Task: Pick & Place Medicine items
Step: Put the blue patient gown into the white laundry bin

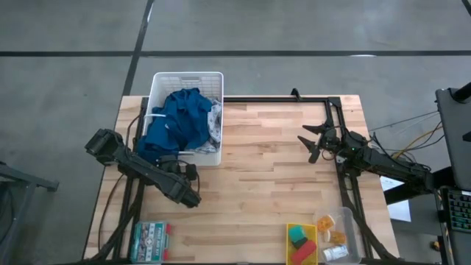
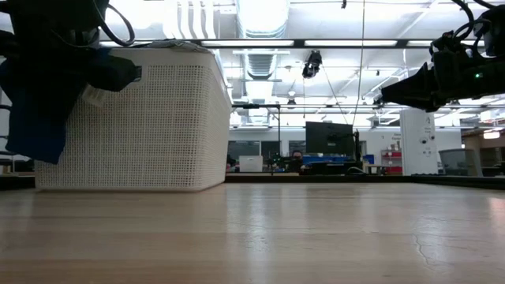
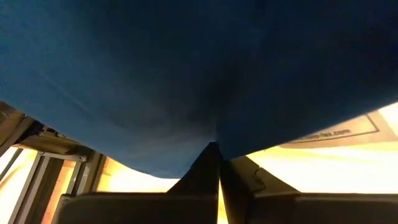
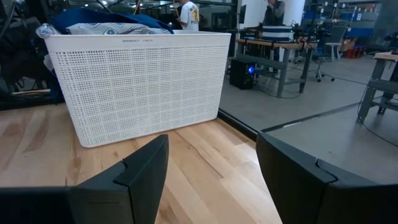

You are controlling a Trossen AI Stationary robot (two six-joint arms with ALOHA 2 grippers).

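The medicine items lie at the table's near right: tiny orange pieces point(image 1: 329, 223) and a small white carton point(image 1: 335, 254) in a clear tray point(image 1: 347, 221). No gripper is near them. My left gripper point(image 3: 217, 171) is at the near left corner of the white basket point(image 1: 185, 79), shut on a blue cloth point(image 1: 176, 118) that fills the basket and spills over its rim. In the high view the arm and cloth hide its fingers. My right gripper point(image 1: 313, 141) hovers open at the table's right, pointing level toward the basket point(image 4: 140, 81). My left gripper pinches a fold of the blue cloth point(image 3: 217, 134) between its two shut fingers point(image 3: 202, 174). The cloth spreads wide just beyond the fingertips. In the low view the blue cloth point(image 2: 35, 110) hangs slack below the arm beside the basket, clear of the tabletop.
A flat green-and-white box with red ends point(image 1: 150, 241) lies at the near left edge. A yellow tray point(image 1: 291, 232) with green and pink blocks sits beside the clear tray. Patterned cloth point(image 1: 215, 121) shows in the basket. Bare wood point(image 1: 265, 169) spans the table's middle.
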